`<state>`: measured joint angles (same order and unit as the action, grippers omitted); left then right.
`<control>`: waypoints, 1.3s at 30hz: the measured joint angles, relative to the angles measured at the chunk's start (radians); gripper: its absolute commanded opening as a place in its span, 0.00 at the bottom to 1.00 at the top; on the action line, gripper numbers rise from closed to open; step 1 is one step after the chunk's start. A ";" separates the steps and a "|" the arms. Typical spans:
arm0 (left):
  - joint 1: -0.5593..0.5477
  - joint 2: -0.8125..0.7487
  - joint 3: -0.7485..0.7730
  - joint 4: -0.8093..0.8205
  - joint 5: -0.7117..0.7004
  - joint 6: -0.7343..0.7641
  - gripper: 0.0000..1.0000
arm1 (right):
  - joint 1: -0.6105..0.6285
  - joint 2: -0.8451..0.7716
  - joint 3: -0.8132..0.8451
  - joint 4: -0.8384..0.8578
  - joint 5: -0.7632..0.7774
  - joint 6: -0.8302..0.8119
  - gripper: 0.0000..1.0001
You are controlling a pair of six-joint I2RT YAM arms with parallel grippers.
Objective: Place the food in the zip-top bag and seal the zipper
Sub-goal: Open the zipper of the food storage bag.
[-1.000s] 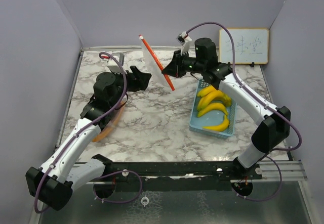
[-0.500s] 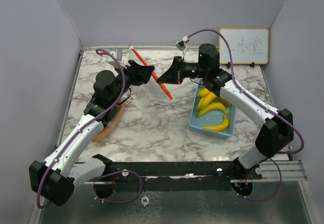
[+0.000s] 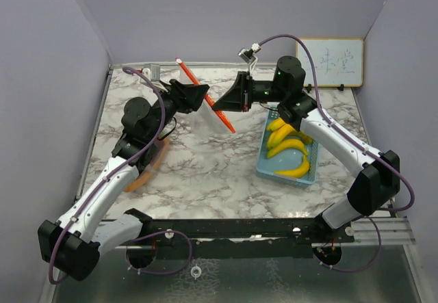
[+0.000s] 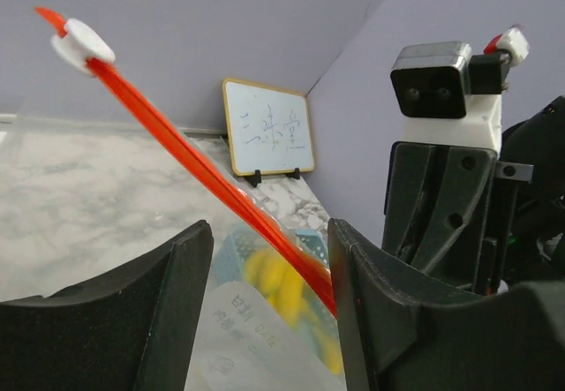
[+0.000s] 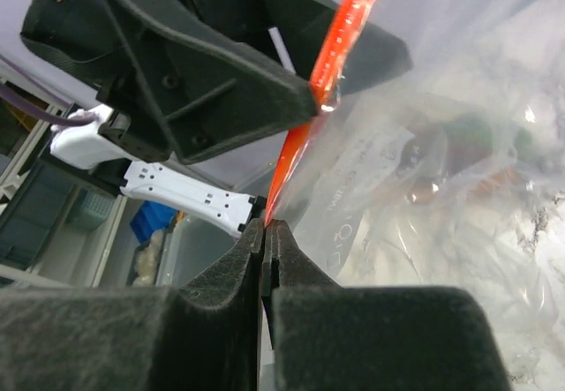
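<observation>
The clear zip-top bag [image 3: 209, 116] hangs in the air at the table's back middle, its red zipper [image 3: 226, 121] slanting down to the right. My right gripper [image 3: 220, 104] is shut on the zipper's lower part, as the right wrist view [image 5: 267, 225] shows. My left gripper [image 3: 200, 98] is open, its jaws standing either side of the zipper [image 4: 203, 175] and bag. The white slider [image 4: 82, 42] sits at the zipper's upper end. Blurred green, brown and orange shapes [image 5: 472, 133] show through the bag. Yellow bananas [image 3: 289, 142] lie in the basket.
The light blue basket [image 3: 267, 168] stands right of centre on the marble table. An orange object [image 3: 152, 166] lies partly hidden under my left arm. A whiteboard [image 3: 329, 62] leans on the back wall. Walls close in on both sides.
My left gripper has risen; its open jaws now straddle the zipper. The bag's top has tilted left and down in my right gripper.
</observation>
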<state>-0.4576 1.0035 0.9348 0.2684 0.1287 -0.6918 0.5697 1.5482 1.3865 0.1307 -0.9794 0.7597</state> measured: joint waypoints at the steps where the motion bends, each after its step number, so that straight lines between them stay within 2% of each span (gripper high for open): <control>1: 0.000 0.011 0.000 0.008 0.006 0.000 0.44 | 0.000 0.000 0.000 0.003 -0.009 0.003 0.02; 4: 0.000 0.045 0.000 0.025 0.031 -0.011 0.09 | 0.000 0.000 0.000 0.005 -0.033 0.005 0.03; 5: 0.000 0.057 0.000 0.033 0.040 -0.015 0.00 | 0.000 0.000 0.000 0.004 -0.038 0.005 0.03; 6: 0.000 0.066 0.000 0.039 0.049 -0.020 0.00 | 0.000 0.000 0.000 0.002 -0.040 0.004 0.06; 9: 0.000 0.081 0.005 0.047 0.069 -0.028 0.00 | 0.000 0.000 0.000 -0.018 -0.042 -0.010 0.38; 11: 0.000 0.085 0.010 0.049 0.071 -0.029 0.00 | 0.000 0.000 0.010 -0.081 -0.031 -0.047 0.49; 12: 0.000 0.086 0.016 0.047 0.071 -0.029 0.00 | 0.000 0.000 0.023 -0.124 -0.016 -0.068 0.51; 17: 0.006 0.087 0.054 0.010 0.069 -0.029 0.00 | 0.000 0.012 0.211 -0.412 0.183 -0.260 0.54; 22: 0.006 0.100 0.117 -0.092 0.056 -0.028 0.00 | 0.001 0.013 0.349 -0.546 0.320 -0.411 0.58; 34: 0.007 0.201 0.254 -0.293 0.031 -0.028 0.00 | 0.119 0.066 0.397 -0.749 0.553 -0.519 0.60; 39: 0.007 0.213 0.254 -0.317 0.031 -0.029 0.00 | 0.136 0.079 0.397 -0.767 0.593 -0.512 0.54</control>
<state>-0.4507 1.2167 1.1893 -0.0490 0.1600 -0.7204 0.7059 1.6272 1.7840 -0.6365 -0.3862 0.2478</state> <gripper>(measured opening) 0.019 0.585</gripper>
